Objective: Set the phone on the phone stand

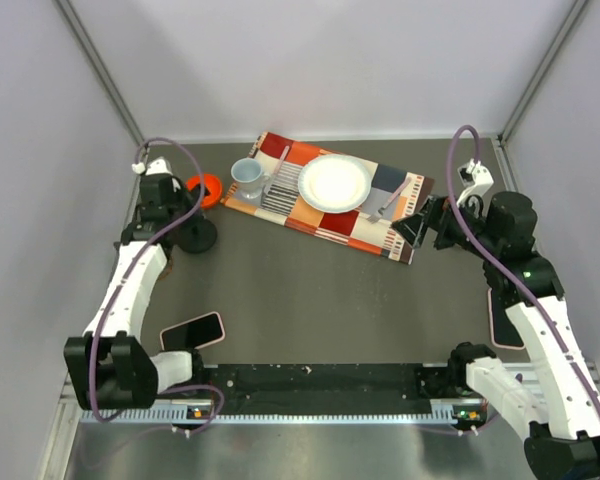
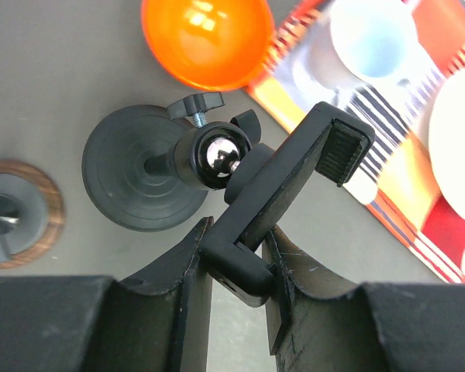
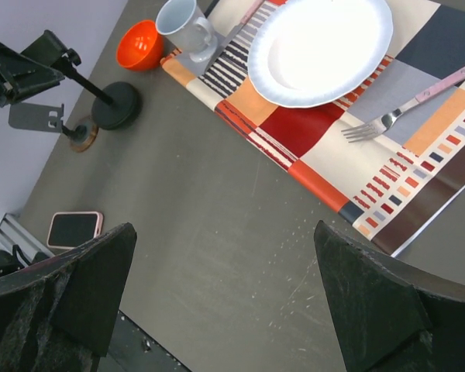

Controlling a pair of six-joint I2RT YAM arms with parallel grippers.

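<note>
Phone (image 1: 192, 331), pink-cased, screen up: flat on the bench (image 1: 310, 300) at seven o'clock, near its front edge. Judged rigid, thin, fairly light, glass-fronted and slick. Lying flat, it offers only its long edges, best pinched mid-length. Phone stand (image 2: 132, 182): ten o'clock, well apart from the phone, with the left gripper (image 2: 236, 260) jaws clamped on its cradle. Right gripper (image 3: 223, 229): three o'clock, jaws spread wide, empty.

On the desk (image 1: 310, 300), the phone (image 1: 192, 331) lies near left, the phone stand (image 1: 195, 235) stands behind it with a bowl (image 1: 208, 189) just behind that, and to their right a placemat (image 1: 360, 230) carries a mug (image 1: 248, 177) at its left end, a plate (image 1: 335, 183) mid-mat and a fork (image 1: 392, 200) on the right.
</note>
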